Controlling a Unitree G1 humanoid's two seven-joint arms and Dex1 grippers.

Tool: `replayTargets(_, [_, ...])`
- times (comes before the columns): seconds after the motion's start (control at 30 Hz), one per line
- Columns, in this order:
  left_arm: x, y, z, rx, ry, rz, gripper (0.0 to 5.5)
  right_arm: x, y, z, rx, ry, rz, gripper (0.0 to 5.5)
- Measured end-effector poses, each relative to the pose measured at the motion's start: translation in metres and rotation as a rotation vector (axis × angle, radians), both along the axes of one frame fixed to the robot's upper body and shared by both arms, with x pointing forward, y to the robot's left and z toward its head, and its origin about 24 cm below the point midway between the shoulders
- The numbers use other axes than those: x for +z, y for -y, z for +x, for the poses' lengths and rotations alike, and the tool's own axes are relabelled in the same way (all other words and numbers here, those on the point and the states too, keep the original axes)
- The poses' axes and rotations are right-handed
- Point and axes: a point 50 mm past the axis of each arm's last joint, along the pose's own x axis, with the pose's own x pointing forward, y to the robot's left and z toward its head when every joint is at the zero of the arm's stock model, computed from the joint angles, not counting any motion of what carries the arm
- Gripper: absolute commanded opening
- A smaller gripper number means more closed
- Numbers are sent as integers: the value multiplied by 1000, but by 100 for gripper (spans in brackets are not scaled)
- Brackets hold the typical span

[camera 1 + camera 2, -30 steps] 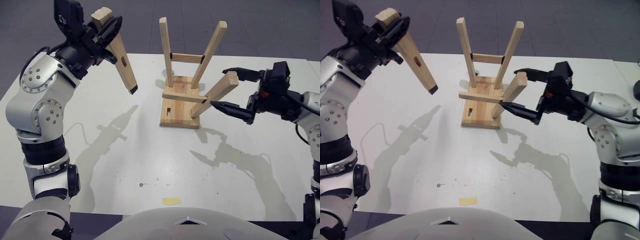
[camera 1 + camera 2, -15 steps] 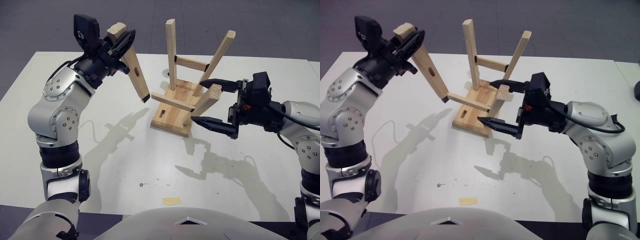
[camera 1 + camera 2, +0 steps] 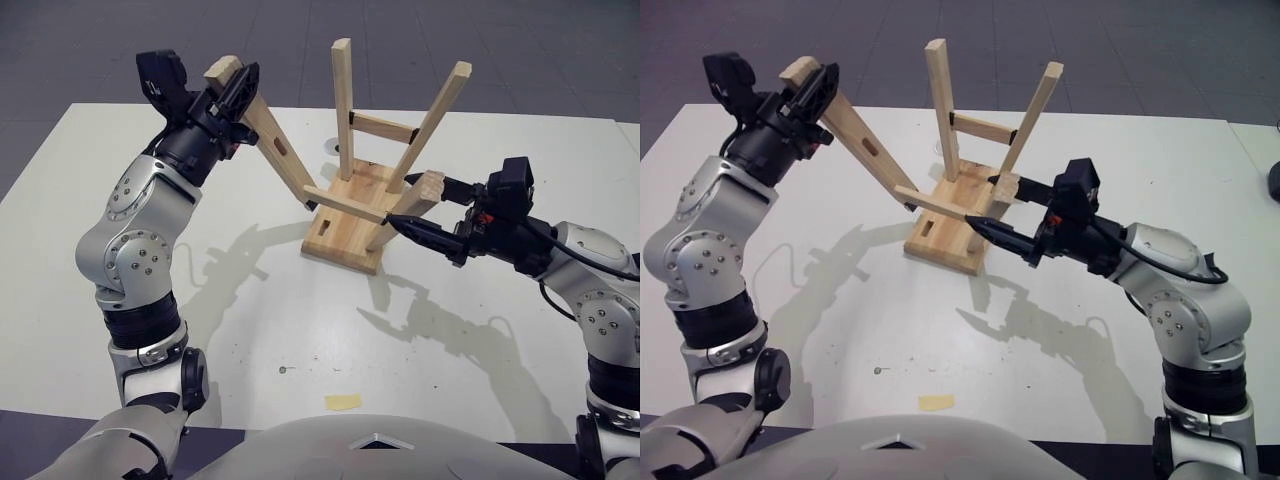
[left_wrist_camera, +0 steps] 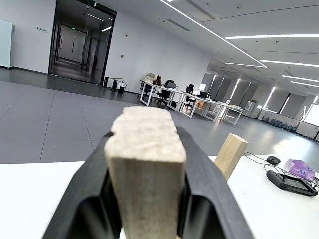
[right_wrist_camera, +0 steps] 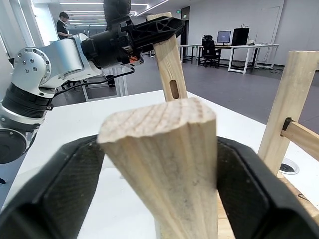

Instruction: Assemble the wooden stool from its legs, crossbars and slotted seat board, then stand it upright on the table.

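The stool is sitting roughly half built and upside down: the slotted seat board point(image 3: 345, 243) is lying on the white desk point(image 3: 300, 330), and two back legs point(image 3: 343, 100) point(image 3: 437, 105) are standing up out of it, leaning slightly apart and tied together by a short crossbar point(image 3: 383, 127). The right gripper point(image 3: 397, 199) is pinching the third leg point(image 3: 388, 232) near its upper end between its long black fingers. That leg is slanting down to the board's near right corner, though how deeply it is seated I cannot tell. A second crossbar point(image 3: 345, 202) is reaching out from it toward the robot's left. The left gripper point(image 3: 240, 100) is clamping the top of the fourth leg point(image 3: 280, 150) between its fingers and holding it on a steep diagonal. The leg's dark-tipped lower end is meeting the free end of that crossbar beside the board's left edge, and looks not yet dropped into the open slot point(image 3: 928, 228). As I judge it, what is remaining is joining the crossbar to the leg's oval mortise point(image 5: 174, 89), seating the last leg, adding any side bars, and turning the stool onto its feet. Every part is showing pale, unfinished softwood with square edges and straight grain. The legs are plain rectangular sticks, and their sawn ends point(image 4: 144, 144) point(image 5: 159, 134) are looking rough and fibrous against the smooth, matte black finger pads. The board is a flat rectangle with small rectangular cut-outs, and the desk surface is smooth and faintly glossy.
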Motion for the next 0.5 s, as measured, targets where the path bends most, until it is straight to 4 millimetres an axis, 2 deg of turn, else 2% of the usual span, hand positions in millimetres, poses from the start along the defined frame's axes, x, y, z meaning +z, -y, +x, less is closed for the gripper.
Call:
replayTargets(0.13, [-4, 2, -3, 16, -21, -7, 102, 1, 3, 0, 12, 1, -4, 244])
replayTargets(0.3, [-19, 12, -7, 23, -97, -21, 102, 7, 7, 3, 7, 29, -19, 221])
replayTargets(0.5, [-25, 9, -10, 36, -136, -3, 102, 7, 5, 3, 9, 46, -17, 218])
